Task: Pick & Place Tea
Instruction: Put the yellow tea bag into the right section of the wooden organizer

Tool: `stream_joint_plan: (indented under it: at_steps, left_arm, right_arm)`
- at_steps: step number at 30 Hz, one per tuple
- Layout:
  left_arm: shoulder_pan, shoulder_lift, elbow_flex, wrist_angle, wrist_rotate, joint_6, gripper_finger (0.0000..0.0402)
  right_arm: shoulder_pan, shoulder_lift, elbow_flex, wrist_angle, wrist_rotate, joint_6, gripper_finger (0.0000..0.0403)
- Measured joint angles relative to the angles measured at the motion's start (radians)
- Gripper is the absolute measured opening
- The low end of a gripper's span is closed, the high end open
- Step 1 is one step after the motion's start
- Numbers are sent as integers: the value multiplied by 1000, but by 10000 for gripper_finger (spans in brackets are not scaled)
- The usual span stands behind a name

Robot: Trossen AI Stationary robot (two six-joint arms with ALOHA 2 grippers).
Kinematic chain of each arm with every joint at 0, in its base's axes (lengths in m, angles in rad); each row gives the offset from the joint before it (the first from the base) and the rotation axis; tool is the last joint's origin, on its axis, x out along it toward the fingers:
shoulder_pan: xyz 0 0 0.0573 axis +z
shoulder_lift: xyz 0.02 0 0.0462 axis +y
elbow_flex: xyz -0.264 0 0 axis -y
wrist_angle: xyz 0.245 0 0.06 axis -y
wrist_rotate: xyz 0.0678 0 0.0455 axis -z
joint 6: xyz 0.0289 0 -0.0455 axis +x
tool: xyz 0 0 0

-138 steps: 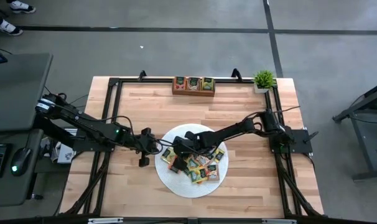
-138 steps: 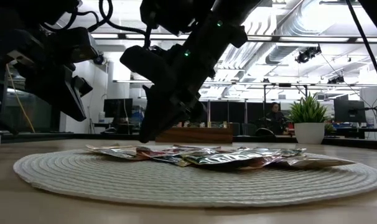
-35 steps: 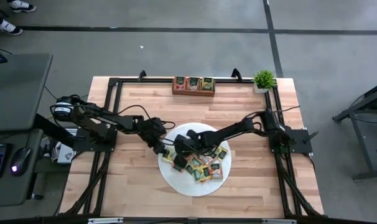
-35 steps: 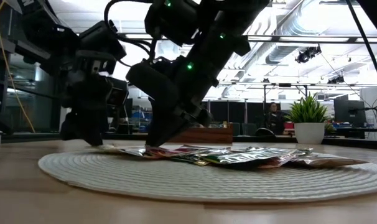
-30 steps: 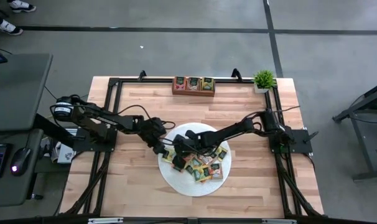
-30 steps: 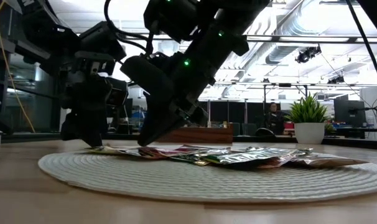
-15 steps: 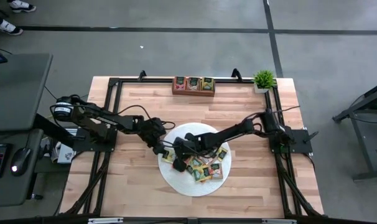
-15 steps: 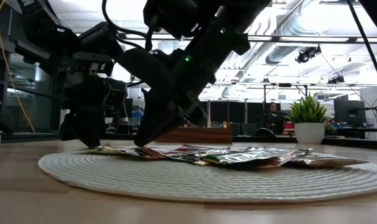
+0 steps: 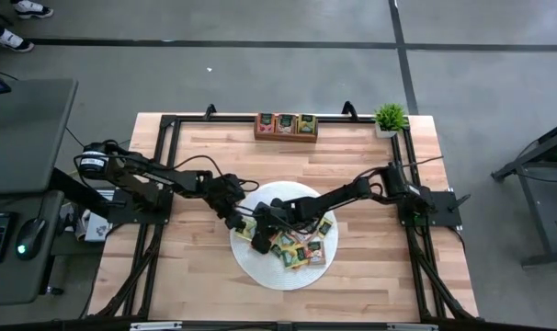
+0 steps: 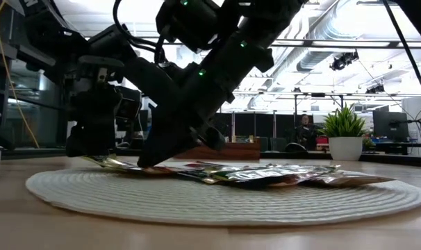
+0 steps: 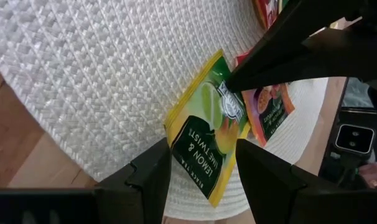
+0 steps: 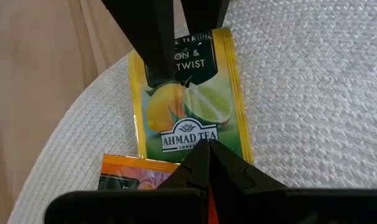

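Most of the work seems still ahead. On the counter, the round white woven mat carries a loose heap of tea packets, while the wooden tray at the far edge already shows red, orange and green packets in its three compartments. How many went in during this run cannot be told.

Both arms meet at the mat's left rim over one packet, the yellow-green lemon and lime twist packet, which lies flat on the weave with an orange packet overlapping its far side.

The left end effector has its two fingers partly spread to either side of the packet's near end, the packet lying in the gap between them; a firm pinch is not evident. The right end effector is fully closed, its tip pressing down on the packet near the brand label, apparently pinning or nudging it for the left arm.
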Motion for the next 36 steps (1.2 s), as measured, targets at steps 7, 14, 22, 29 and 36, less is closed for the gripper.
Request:
stream_joint_plan:
  at_steps: [7,14,22,29,36]
  left_arm:
    - [0,0,0,0,-1,15,176]
    - [0,0,0,0,-3,26,93]
    - [0,0,0,-2,-6,81,13]
    - [1,0,0,-8,-27,135,1]
    - [2,-11,32,-24,-27,202,1]
  right_arm:
    - [-7,1,-1,18,3,-1,0]
    - [-8,2,-2,18,6,-2,0]
    - [-8,3,-2,21,6,-3,0]
    - [-8,-50,-7,-15,76,-36,0]
    - [-25,-151,-4,-87,109,-92,0]
